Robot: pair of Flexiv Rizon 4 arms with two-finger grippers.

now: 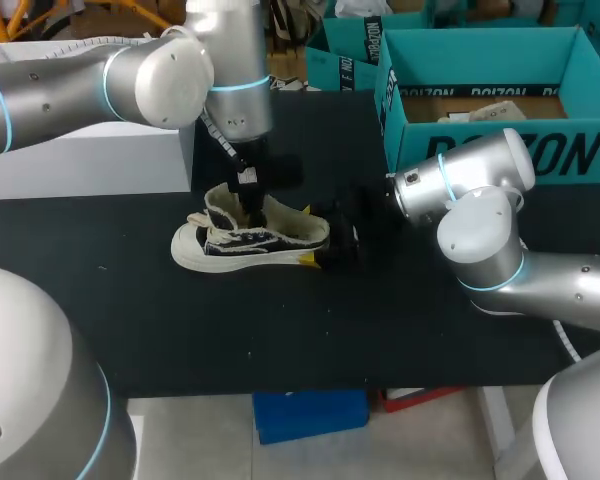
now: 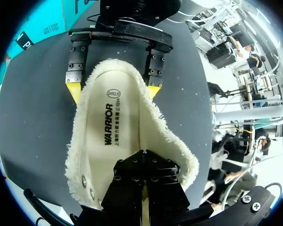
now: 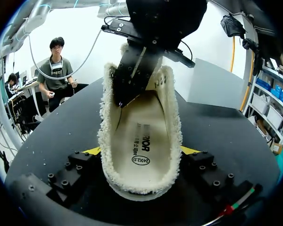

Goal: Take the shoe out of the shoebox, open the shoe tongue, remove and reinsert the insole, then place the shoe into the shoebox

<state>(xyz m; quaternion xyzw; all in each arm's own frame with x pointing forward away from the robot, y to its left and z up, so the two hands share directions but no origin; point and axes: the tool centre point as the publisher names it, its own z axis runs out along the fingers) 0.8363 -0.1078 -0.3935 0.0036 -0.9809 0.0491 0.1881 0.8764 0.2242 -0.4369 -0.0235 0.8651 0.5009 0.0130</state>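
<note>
shoe [image 1: 250, 240]: upright on black table [image 1: 130, 330], outside the teal shoebox [image 1: 500, 150], insole [image 2: 114, 129] lying inside | right gripper [image 3: 140, 150]: clamps the fleece-lined heel, one yellow tip each side | left gripper [image 2: 144, 162]: fingers pressed together, dipped into the shoe's front; what they pinch, cannot tell

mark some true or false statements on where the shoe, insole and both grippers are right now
1. The shoe stands on the black table, outside the teal shoebox. True.
2. The right gripper clamps the shoe at its heel end, one yellow tip on each side. True.
3. The insole lies on the table beside the shoe. False: it sits inside the shoe.
4. The left gripper hovers over the shoebox. False: it reaches down into the shoe's opening.
</note>
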